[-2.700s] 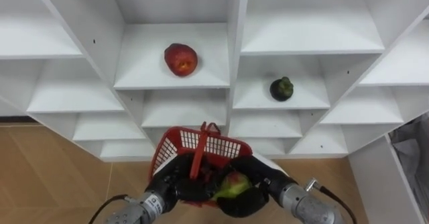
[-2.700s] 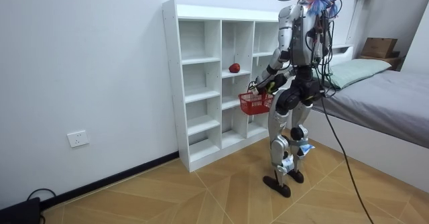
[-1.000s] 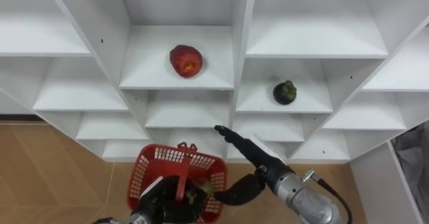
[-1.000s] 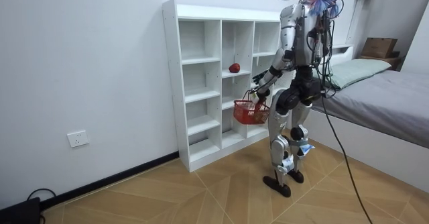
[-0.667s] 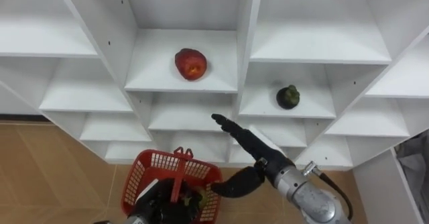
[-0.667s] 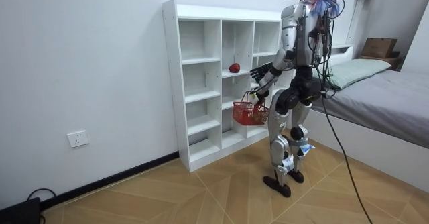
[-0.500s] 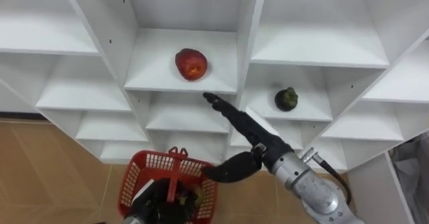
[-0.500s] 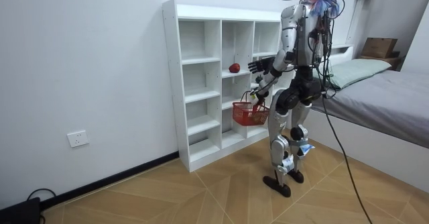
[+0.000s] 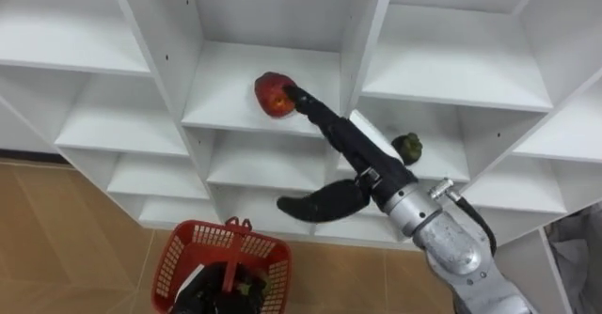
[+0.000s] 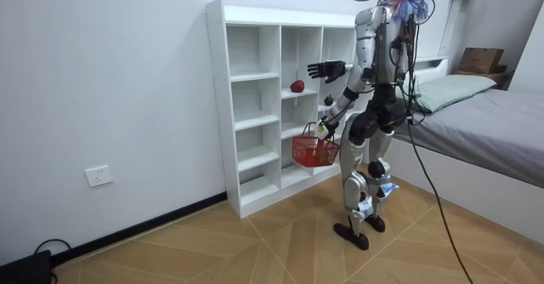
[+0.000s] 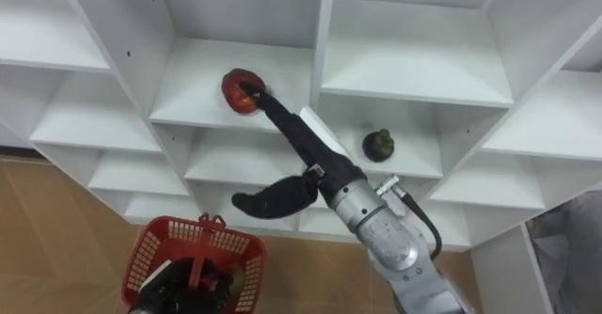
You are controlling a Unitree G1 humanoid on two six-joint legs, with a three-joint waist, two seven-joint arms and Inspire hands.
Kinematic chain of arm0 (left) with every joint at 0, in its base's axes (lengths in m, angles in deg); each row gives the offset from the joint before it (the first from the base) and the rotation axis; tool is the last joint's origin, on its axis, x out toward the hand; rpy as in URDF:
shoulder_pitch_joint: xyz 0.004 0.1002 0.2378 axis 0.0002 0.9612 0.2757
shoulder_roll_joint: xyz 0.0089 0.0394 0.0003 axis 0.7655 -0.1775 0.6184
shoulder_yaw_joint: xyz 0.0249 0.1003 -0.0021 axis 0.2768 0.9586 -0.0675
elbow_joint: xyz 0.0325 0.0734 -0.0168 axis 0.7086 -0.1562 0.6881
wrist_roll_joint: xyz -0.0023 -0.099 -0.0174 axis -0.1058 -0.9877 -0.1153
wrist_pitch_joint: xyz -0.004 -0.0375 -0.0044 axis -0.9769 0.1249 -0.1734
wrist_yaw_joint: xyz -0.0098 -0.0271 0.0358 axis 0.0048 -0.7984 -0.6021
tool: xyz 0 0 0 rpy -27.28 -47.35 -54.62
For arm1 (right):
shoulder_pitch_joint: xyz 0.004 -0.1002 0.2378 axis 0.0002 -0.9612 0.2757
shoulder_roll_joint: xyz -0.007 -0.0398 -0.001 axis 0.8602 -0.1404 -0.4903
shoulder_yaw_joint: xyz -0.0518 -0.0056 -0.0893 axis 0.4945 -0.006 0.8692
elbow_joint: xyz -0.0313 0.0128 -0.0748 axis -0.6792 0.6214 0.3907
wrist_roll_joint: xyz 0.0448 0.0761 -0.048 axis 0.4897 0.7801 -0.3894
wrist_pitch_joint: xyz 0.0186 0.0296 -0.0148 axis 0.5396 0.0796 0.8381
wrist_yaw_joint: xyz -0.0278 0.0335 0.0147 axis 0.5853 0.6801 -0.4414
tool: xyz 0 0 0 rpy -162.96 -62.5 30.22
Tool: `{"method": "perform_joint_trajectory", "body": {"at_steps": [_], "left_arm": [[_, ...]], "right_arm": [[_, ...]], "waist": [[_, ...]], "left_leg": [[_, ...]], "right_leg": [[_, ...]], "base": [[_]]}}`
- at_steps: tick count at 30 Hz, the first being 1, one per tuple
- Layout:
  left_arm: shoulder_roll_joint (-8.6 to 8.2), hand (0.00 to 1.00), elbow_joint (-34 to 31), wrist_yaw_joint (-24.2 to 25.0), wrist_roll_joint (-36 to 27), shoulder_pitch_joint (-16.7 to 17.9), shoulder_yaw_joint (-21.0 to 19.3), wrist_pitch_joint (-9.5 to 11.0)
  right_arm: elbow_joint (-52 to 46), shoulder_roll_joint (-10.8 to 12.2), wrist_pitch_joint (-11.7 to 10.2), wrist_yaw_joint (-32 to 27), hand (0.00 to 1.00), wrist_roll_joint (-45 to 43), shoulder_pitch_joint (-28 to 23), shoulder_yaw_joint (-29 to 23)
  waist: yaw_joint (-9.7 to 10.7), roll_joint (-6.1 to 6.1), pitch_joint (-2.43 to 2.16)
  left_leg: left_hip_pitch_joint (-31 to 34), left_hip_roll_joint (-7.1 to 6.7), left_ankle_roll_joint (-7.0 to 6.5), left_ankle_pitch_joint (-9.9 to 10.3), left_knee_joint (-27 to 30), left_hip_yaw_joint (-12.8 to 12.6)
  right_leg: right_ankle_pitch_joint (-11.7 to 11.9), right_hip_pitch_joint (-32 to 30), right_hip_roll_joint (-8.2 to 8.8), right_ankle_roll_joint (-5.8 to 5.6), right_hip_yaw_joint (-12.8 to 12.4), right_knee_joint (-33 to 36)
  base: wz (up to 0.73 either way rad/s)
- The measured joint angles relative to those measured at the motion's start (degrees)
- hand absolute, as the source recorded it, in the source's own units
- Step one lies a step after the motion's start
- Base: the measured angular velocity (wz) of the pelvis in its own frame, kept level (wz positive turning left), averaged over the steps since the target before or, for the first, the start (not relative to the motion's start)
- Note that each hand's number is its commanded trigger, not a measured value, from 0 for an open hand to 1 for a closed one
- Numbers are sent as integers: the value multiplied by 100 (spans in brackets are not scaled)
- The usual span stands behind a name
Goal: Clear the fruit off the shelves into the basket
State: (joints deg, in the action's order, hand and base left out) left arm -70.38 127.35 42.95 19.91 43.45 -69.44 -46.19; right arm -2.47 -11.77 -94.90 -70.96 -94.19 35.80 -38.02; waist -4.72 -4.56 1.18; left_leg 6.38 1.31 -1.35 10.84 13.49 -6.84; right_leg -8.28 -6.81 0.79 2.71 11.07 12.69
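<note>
Red fruit [image 9: 271, 95] at right hand [image 9: 353, 159], basket [image 9: 174, 258], room-view bed [image 10: 484, 122]

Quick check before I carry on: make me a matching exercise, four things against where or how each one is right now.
Things:
1. red fruit
2. dark green fruit
3. red basket
4. right hand

Places or states:
A. hangs low, handle held by the left hand
B. on a shelf in the middle column
C. stretched out, fingers straight, tips at the red fruit
D. on a shelf in the column right of the divider

Pairs: 1-B, 2-D, 3-A, 4-C
</note>
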Motion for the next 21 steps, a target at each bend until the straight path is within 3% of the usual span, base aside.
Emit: {"method": "perform_joint_trajectory", "body": {"at_steps": [9, 15, 17, 21], "left_arm": [[-4, 100, 6, -83, 313, -10, -268, -98], [-11, 100, 5, -49, 338, -29, -276, -134], [-17, 100, 7, -30, 337, -56, -300, -137], [-40, 100, 61, 58, 338, -107, -325, -137]], "right_arm": [[-3, 18, 4, -228, 0, -120, 168, -47], [110, 9, 6, -312, 0, -134, 456, -60], [215, 39, 15, -315, 0, -163, 636, -60], [463, 162, -28, -481, 0, -239, 890, -62]], "waist": [[-28, -34, -1], [-59, -109, 37], [-65, -159, 54], [-115, -181, 44]], "left_leg": [[12, -10, 0, 0, -14, 72], [12, -9, 0, 0, -16, 83], [41, -9, 0, 0, -6, 88], [42, -8, -1, -1, 15, 103]], "right_leg": [[-2, 18, 6, -3, 46, -4], [-2, 69, 10, -3, 81, -11], [-3, 60, 12, -3, 98, -13], [-3, 64, 19, -3, 150, -27]], "base": [[3], [2], [3], [4]]}}
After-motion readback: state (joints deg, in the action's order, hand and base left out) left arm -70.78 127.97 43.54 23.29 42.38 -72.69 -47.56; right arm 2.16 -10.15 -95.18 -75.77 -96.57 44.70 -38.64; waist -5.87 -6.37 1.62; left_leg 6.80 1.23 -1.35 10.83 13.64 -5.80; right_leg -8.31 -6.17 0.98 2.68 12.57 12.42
